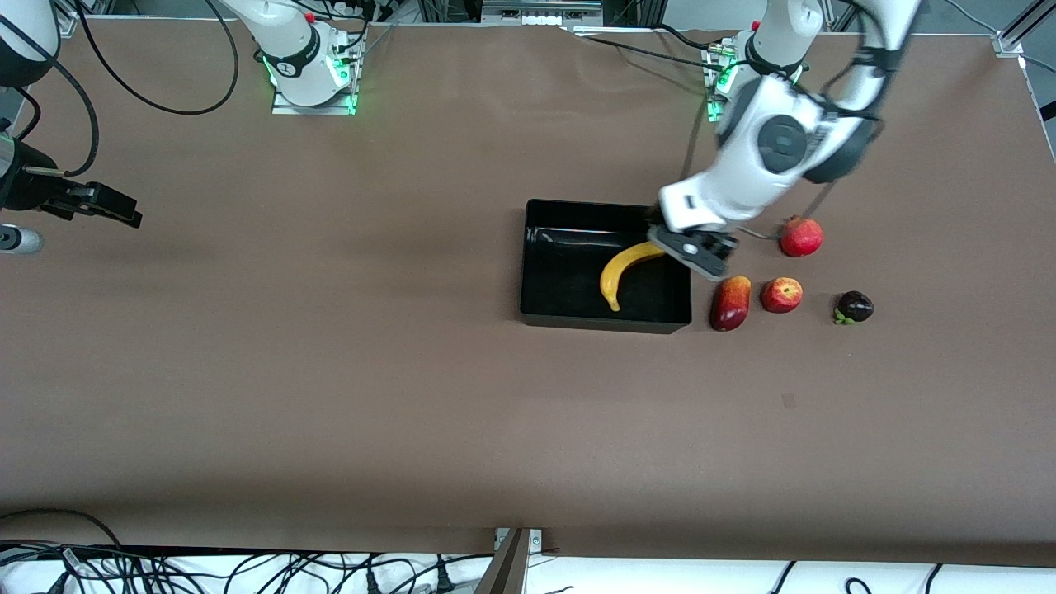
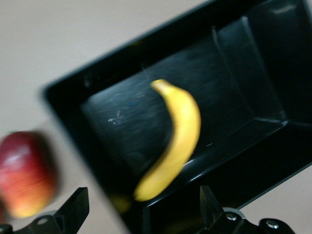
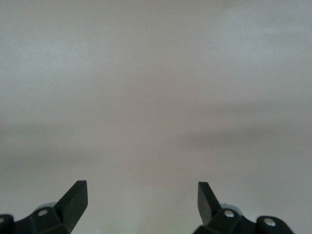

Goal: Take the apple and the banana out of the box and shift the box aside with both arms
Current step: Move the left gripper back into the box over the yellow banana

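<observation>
Front view: the black box is seen near the middle of the brown table, with the banana lying inside it, its curved body resting on the box floor. The left gripper is held over the corner of the box nearest the left arm's end of the table, just beside the banana's upper tip. From the left wrist view, its fingers are shown spread wide, with nothing pinched between them; the banana appears released below, though motion blur makes contact hard to rule out. The box wall is seen beneath the gripper.

Outside the box, toward the left arm's end, 4 items are laid out on the table: a mango just beside the box, the apple beside the mango, a dark fruit further along, and a pomegranate farther from the front camera.

The right gripper is held waiting over bare table at the right arm's end, its fingers spread apart and nothing held.
</observation>
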Motion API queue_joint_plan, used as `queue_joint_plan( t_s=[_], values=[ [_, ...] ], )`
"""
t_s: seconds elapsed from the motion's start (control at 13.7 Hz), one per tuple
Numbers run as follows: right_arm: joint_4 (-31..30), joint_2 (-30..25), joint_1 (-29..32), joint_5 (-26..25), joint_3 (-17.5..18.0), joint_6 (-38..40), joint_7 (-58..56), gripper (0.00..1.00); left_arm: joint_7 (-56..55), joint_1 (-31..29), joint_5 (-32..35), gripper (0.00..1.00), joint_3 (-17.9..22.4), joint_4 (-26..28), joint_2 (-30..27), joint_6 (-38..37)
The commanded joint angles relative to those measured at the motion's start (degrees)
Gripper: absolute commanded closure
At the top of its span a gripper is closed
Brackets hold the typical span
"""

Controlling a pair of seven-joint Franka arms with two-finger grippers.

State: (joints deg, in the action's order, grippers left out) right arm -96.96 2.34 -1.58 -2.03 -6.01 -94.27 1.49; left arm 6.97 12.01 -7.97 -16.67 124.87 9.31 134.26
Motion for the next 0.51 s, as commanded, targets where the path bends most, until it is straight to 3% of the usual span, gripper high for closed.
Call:
queue_joint_plan(
  t_s=[0.0, 0.44],
  values=[
    [-0.07, -0.4, 0.7, 1.06, 0.47, 0.49, 0.0, 0.0, -1.08, 2.04, -1.0, 0.0, 0.15, 0.28, 4.74, 5.12],
    [-0.07, -0.4, 0.7, 1.06, 0.47, 0.57, 0.0, 0.0, -1.26, 3.28, 4.98, 0.0, 0.24, 0.55, 11.34, 10.15]
  ],
)
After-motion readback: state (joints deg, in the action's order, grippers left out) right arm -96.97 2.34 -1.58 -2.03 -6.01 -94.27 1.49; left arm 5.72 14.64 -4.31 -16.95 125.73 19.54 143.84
